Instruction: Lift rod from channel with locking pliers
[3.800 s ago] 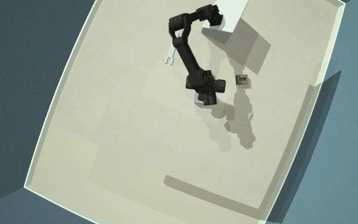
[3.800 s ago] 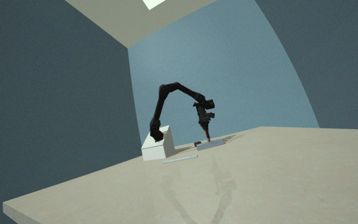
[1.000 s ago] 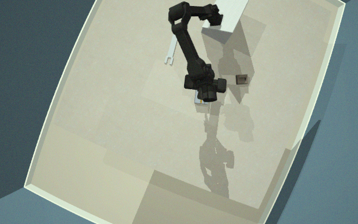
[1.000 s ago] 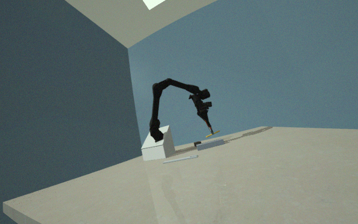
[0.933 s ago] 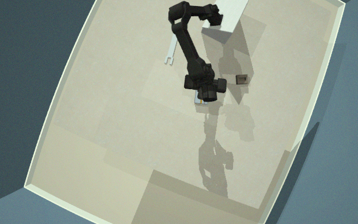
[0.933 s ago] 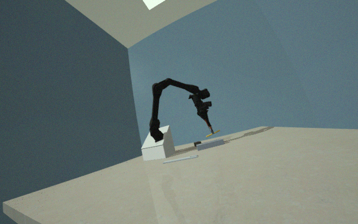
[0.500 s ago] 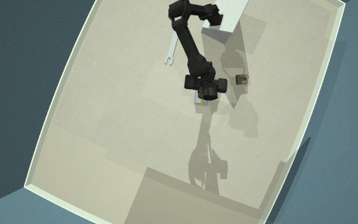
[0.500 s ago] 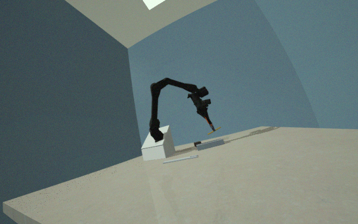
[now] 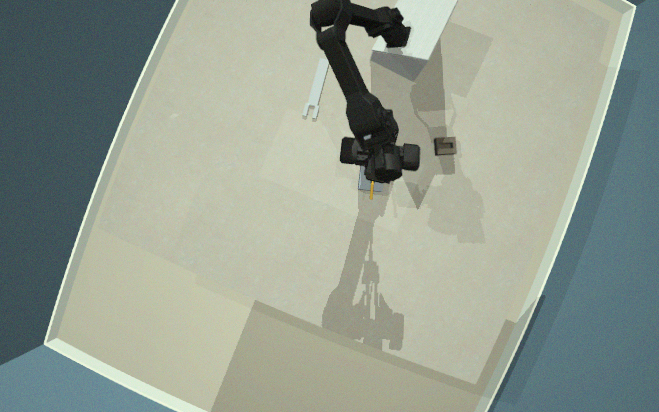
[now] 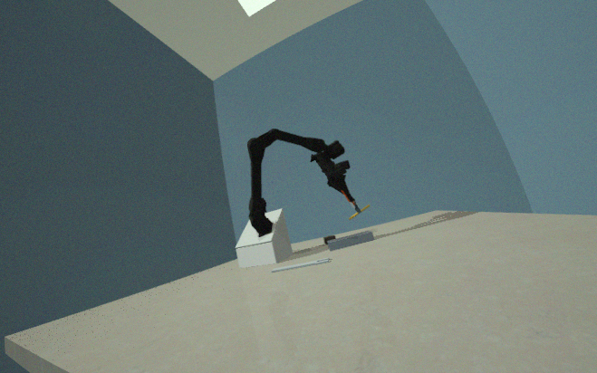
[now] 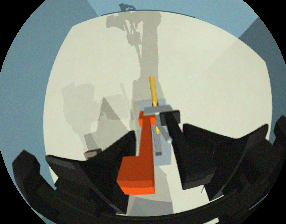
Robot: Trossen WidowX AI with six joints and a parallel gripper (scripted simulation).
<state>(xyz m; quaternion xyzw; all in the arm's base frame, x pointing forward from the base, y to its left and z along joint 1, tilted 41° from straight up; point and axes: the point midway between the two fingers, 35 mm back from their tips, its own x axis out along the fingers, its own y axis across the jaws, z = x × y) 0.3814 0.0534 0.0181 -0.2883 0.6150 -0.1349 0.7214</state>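
blue walls flank the counter (image 9: 208, 214) (image 10: 384, 296) (image 11: 209, 55). the end effector (image 10: 353, 201) (image 11: 159, 131) grips the pliers (image 10: 357, 209) (image 11: 158, 109), and the rod (image 9: 371, 190) (image 10: 365, 207) (image 11: 153, 90) hangs from them above the channel (image 9: 368, 189) (image 10: 351, 241) (image 11: 164, 159). the lift looks in hand; next, hold steady, handles squeezed.

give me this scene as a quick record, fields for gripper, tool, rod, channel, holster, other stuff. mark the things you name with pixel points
gripper: black two-finger gripper (image 10: 354, 201) (image 11: 159, 131), shut on the pliers
tool: grey locking pliers (image 10: 357, 209) (image 11: 158, 109), hanging from the fingers
rod: thin yellow rod (image 9: 371, 190) (image 10: 367, 206) (image 11: 153, 89), in the pliers' jaws, tilted, above the channel block
channel: blue-grey block (image 9: 368, 188) (image 10: 351, 241) (image 11: 161, 158) on the table, rod out of it
holster: small dark brown slotted block (image 9: 438, 146) (image 10: 328, 240) (image 11: 92, 154), probably this one, without pliers
other: pale fork-ended flat bar (image 9: 316, 88) (image 10: 298, 266), lying on the table
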